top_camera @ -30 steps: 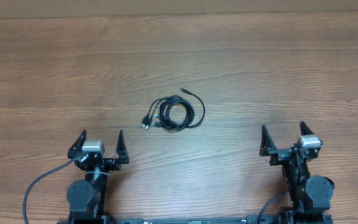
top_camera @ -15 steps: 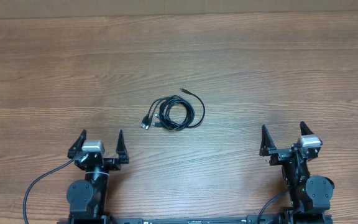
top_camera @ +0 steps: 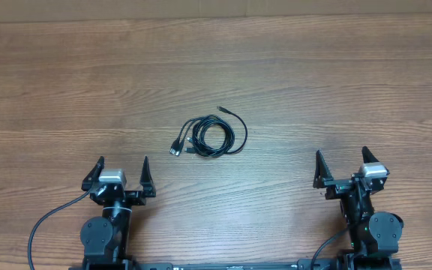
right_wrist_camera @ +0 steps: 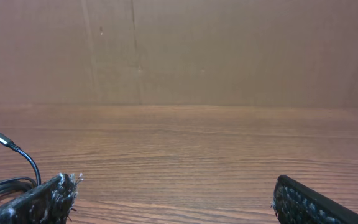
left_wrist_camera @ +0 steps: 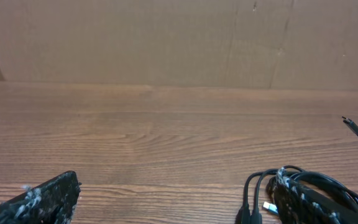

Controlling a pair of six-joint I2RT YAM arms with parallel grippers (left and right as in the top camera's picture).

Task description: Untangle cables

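- The left end effector (top_camera: 122, 166) sits at the near edge of the tabletop (top_camera: 313, 75). Its two fingers (left_wrist_camera: 45, 200) are spread wide and grip nothing.
- The right end effector (top_camera: 342, 159) sits at the same near edge, well apart from the left one. Its fingers (right_wrist_camera: 42, 200) are also spread wide and grip nothing.
- Ahead of both end effectors and between them, nearer the left one, the cables (top_camera: 216, 135) lie flat on the wood as one small coiled bundle of thin black cord. Neither end effector touches it.
- Two plug ends (top_camera: 175, 148) stick out of the coil side by side, toward the left end effector's side.
- A single loose tail (top_camera: 222, 109) leaves the far side of the coil and ends in a small plug, pointing away from both end effectors.
- In the left wrist view the bundle lies ahead of the end effector, by its right finger. In the right wrist view it shows just past the left finger, with the tail arching up.
- Beyond the cables the tabletop runs on to a brown cardboard wall (left_wrist_camera: 166, 37) at the far edge.
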